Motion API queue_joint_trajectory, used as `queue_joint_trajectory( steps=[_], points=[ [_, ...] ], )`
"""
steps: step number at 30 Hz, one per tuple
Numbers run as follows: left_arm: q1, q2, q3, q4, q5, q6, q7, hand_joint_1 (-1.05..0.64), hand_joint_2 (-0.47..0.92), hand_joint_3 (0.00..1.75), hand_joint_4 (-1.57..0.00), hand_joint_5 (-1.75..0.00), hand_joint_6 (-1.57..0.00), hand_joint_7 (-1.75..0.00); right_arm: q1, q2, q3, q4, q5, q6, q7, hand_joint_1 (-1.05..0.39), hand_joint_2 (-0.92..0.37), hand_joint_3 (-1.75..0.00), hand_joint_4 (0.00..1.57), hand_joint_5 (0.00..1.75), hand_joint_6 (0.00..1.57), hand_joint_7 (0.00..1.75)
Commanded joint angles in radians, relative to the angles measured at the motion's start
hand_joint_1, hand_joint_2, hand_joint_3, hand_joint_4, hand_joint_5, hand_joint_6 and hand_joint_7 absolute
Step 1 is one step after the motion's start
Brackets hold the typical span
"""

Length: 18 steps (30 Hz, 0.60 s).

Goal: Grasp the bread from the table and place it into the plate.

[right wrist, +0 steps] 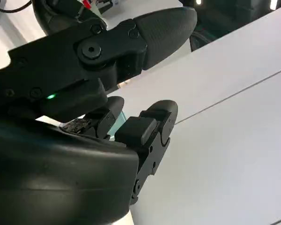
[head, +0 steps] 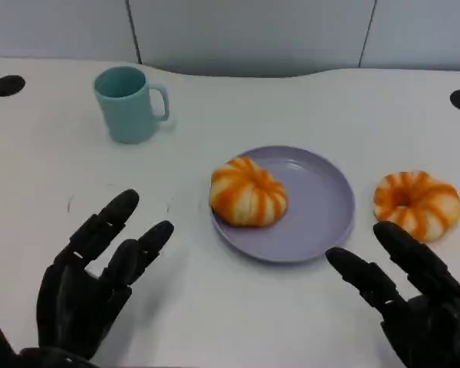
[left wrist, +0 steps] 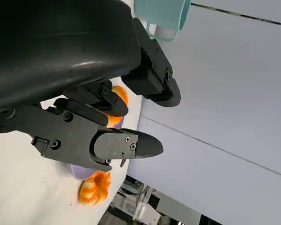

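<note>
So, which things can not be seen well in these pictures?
- Plate, left wrist view: mostly hidden behind the left hand.
- Mug, left wrist view: cut off by the edge.
- Right hand, head view: palm cut off by the edge.

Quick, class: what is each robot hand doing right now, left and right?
Left hand: open, fingers apart, holding nothing.
Right hand: open, fingers apart, holding nothing, close to the bread on the table.

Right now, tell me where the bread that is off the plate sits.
In the head view, the loose bread lies on the table to the right of the purple plate, just beyond the right hand.
</note>
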State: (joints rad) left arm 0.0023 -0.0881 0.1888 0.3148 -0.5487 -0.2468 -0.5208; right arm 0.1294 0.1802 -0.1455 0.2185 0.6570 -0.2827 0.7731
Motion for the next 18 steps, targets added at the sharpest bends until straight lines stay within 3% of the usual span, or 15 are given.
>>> queue_joint_trajectory(
  steps=[1,13,18],
  points=[
    [0.023,0.002,-0.002,-0.013,0.005,0.006,-0.020,-0.37,0.92,0.37,-0.76,-0.04,-0.66,-0.02,0.012,-0.020,-0.014,-0.027,0.014,0.018,0.009,-0.58,-0.92,-0.07,0.64,0.32,0.74,0.00],
    [0.078,-0.032,-0.024,-0.004,0.022,-0.007,-0.036,-0.38,0.92,0.35,-0.78,-0.05,-0.68,-0.02,0.048,-0.049,-0.032,-0.078,0.013,0.053,-0.003,-0.59,-0.92,-0.07,0.65,0.31,0.74,0.00],
    [0.058,-0.026,-0.009,0.009,0.016,0.006,-0.045,-0.38,0.92,0.36,-0.79,-0.05,-0.69,-0.02,0.050,-0.028,-0.023,-0.082,0.004,0.044,-0.016,-0.59,-0.92,-0.08,0.66,0.31,0.74,0.00]
  ],
)
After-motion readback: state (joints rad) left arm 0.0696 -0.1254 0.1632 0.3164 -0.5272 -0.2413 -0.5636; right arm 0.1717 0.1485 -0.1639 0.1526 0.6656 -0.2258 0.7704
